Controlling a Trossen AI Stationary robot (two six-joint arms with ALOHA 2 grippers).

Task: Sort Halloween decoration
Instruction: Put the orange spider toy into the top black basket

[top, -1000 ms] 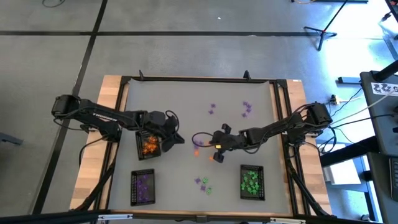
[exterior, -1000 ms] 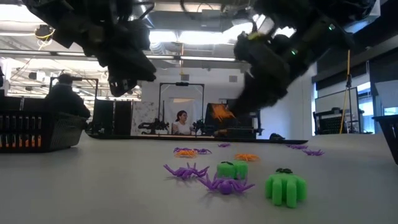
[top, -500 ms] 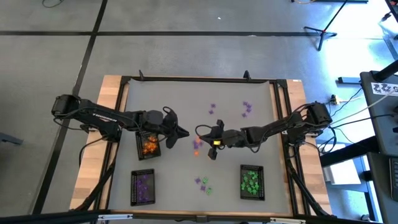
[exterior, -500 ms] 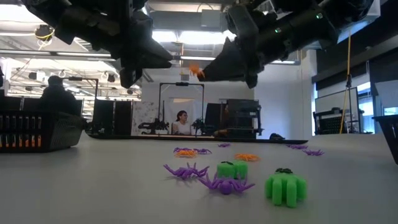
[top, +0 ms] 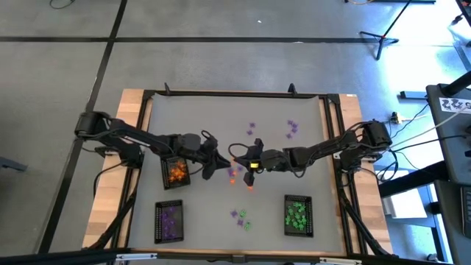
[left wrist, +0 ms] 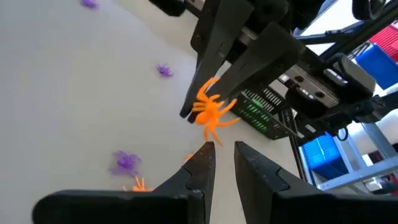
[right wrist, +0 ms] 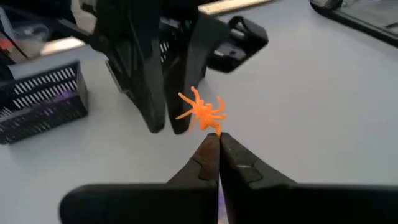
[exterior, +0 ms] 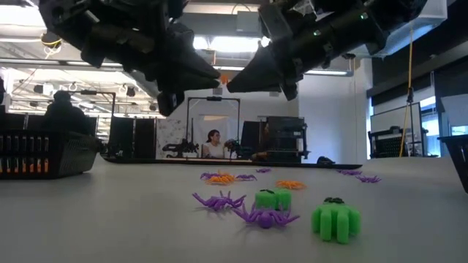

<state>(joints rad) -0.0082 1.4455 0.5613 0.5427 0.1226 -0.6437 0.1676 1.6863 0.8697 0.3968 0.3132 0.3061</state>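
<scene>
Right gripper (right wrist: 217, 138): It was at the middle of the high view, above the table. Its jaws were closed on one leg of an orange spider (right wrist: 203, 112), so the spider stood out past the tips where the other arm could reach it.

Left gripper (left wrist: 222, 149): It was just left of the centre in the high view, tip to tip with the right one. Its jaws were a little apart and nothing was between them. The gap pointed toward the spider, which was near but not touching.

Step in hand: This looked like a handover in the air. I think the left arm took the orange piece because the tray with orange pieces (top: 176, 171) was on its side of the table.

Orange spider: It was in the air between the two grippers, near the upper middle of the low view, not on the table.

Other trinkets: Some purple pieces (top: 252, 129) lay in the upper middle of the high view. A green piece (exterior: 336, 218) and a purple spider (exterior: 265, 216) lay in the lower right of the low view.

Trays: The purple tray (top: 169, 220) was at the lower left, and the green tray (top: 298, 215) at the lower right.

Progress: Many pieces were still loose, so the sorting was not finished.
</scene>
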